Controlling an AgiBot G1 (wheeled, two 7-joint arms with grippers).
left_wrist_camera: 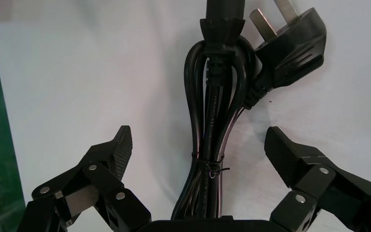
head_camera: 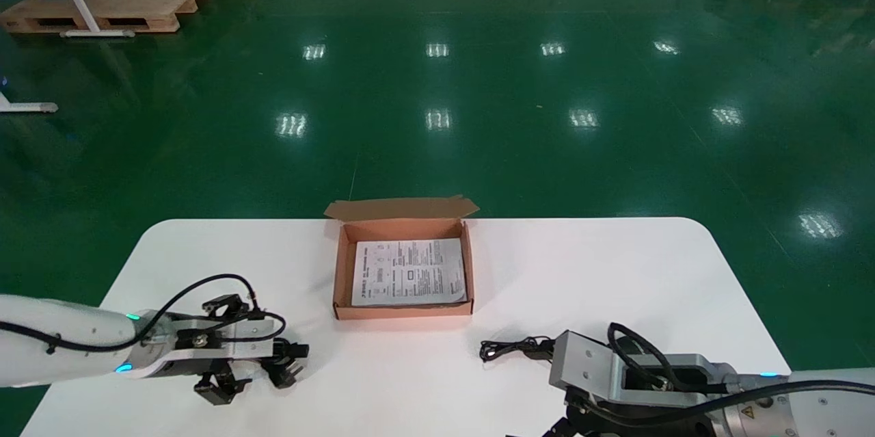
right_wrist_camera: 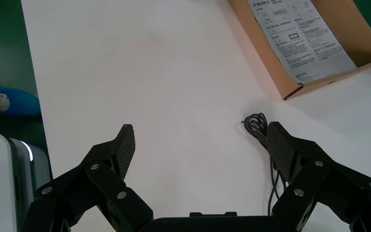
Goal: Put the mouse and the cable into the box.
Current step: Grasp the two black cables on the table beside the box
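Observation:
A bundled black power cable (left_wrist_camera: 211, 111), held by a wire tie and ending in a three-pin plug (left_wrist_camera: 290, 48), lies on the white table at the front left. My left gripper (left_wrist_camera: 199, 142) is open right over it, one finger on each side of the bundle, not touching. The open cardboard box (head_camera: 403, 311) stands mid-table with a printed leaflet (head_camera: 409, 271) lying flat inside. A thin coiled black cable (head_camera: 509, 348) lies front right, running under my right arm. My right gripper (right_wrist_camera: 200, 133) is open beside that coil (right_wrist_camera: 255, 123). No mouse shows in any view.
The box's lid flap (head_camera: 400, 208) stands open at its far side. Bare white tabletop (head_camera: 615, 273) spreads on both sides of the box. The table's front-left edge (left_wrist_camera: 5, 145) is close to my left gripper, with green floor beyond.

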